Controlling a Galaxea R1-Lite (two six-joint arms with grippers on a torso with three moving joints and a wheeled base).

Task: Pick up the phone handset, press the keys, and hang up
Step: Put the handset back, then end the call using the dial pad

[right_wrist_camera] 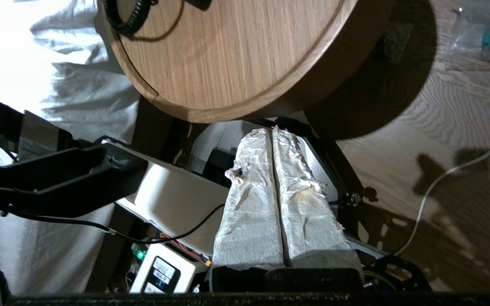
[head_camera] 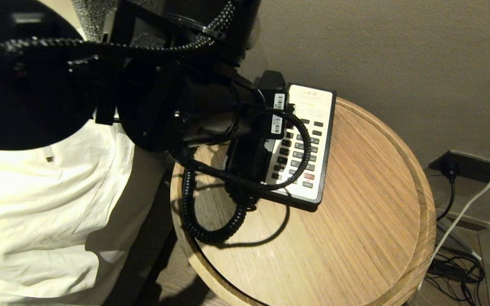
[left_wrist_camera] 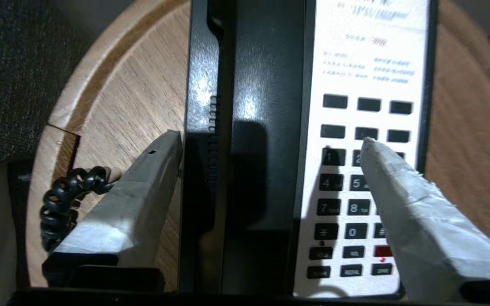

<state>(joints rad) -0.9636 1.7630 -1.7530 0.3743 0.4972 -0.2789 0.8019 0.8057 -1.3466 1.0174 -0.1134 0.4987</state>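
Right under the left gripper (left_wrist_camera: 270, 148), whose fingers stand wide apart on either side of it, the phone handset (left_wrist_camera: 262, 127) lies in its cradle running from 12 to 6 o'clock, keys (left_wrist_camera: 347, 187) at 3 o'clock, the pinched-together right gripper (right_wrist_camera: 272, 131) above the table's edge

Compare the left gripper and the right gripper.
The left gripper stands open, its fingers either side of the glossy black handset on the phone; the right gripper is shut on nothing. The left one hangs over the round wooden table; the right one sits above the table's edge. Both have white-wrapped fingers.
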